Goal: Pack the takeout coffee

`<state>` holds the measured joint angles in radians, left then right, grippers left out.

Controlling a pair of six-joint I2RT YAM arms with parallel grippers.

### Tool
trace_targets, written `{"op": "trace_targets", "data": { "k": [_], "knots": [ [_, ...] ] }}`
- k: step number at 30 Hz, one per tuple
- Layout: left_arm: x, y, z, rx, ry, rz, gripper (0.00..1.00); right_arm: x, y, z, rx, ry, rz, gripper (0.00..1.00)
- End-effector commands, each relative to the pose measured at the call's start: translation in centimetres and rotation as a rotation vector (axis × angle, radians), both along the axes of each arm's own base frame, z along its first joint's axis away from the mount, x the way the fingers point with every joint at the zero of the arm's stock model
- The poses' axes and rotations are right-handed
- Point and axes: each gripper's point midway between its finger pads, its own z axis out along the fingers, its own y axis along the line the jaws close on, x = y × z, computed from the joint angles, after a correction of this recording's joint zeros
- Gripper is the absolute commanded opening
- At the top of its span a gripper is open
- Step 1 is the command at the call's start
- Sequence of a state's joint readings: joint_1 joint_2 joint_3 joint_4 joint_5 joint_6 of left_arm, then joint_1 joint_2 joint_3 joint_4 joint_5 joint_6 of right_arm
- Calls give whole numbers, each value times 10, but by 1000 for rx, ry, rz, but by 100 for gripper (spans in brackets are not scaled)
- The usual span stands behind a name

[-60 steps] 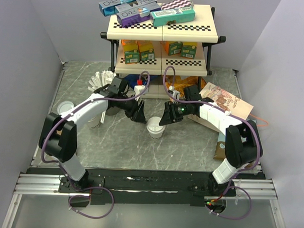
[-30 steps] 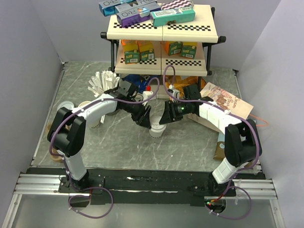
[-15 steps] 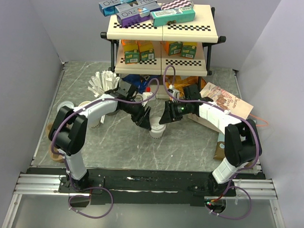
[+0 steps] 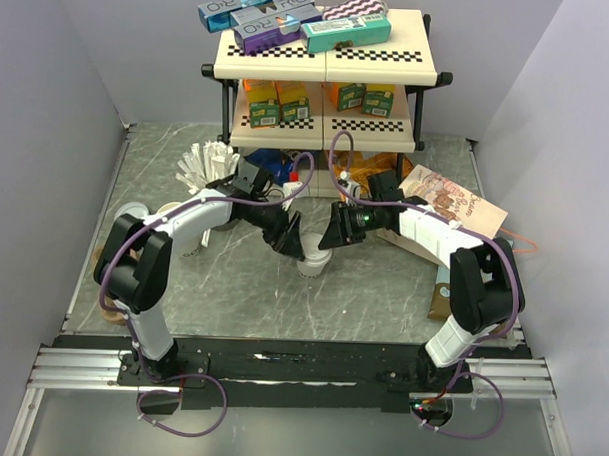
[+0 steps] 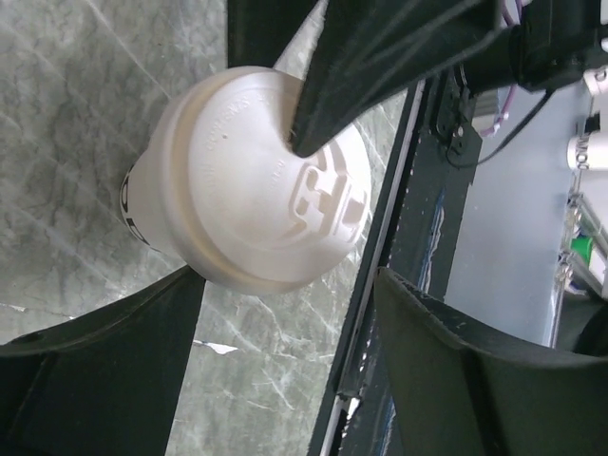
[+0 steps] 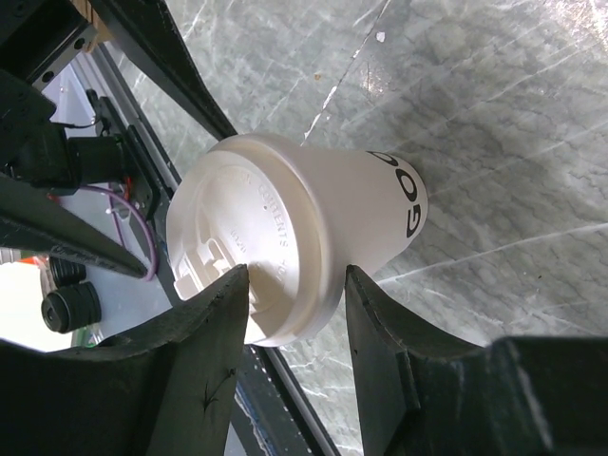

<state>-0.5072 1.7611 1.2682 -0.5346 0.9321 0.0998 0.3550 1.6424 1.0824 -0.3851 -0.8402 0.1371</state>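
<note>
Nearest to me, just this side of the cup, is the bare grey marbled table. The cup stands upright on it, midway between my two arms. It is white paper with dark letters on its wall, and a white plastic lid is seated on its rim.

My left gripper comes at the cup from the left and from above, with its jaws spread wide. In my left wrist view the lid sits beyond and between the two fingertips, not clamped by them.

My right gripper comes at the cup from the right, tilted down. Its fingers stand at a middling gap that straddles the edge of the lid. One lies across the lid's top and the other runs down beside the cup's wall. I can't make out whether they pinch the cup or only rest against it.

Behind the cup and to its left, a bunch of white sticks pokes out of a dark holder. Behind the cup and to its right lies a printed paper bag. Farthest behind the cup is a black-framed shelf rack, with green and orange cartons on its middle level and flat boxes on top.
</note>
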Motion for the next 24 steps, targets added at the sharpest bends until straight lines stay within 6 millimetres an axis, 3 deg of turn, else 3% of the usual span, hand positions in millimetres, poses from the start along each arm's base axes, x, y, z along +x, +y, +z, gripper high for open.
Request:
{"op": "trace_targets", "data": {
  "k": [1,16,24],
  "knots": [
    [19,-14,16,-49,-35,33,76,1,3,-7,11,19,0,51],
    [31,-6,-27,83,3,107,72,-1,3,-9,23,21,6,52],
    [31,-1,-41,131,17,117,70,-9,5,-7,144,79,15,58]
  ]
}}
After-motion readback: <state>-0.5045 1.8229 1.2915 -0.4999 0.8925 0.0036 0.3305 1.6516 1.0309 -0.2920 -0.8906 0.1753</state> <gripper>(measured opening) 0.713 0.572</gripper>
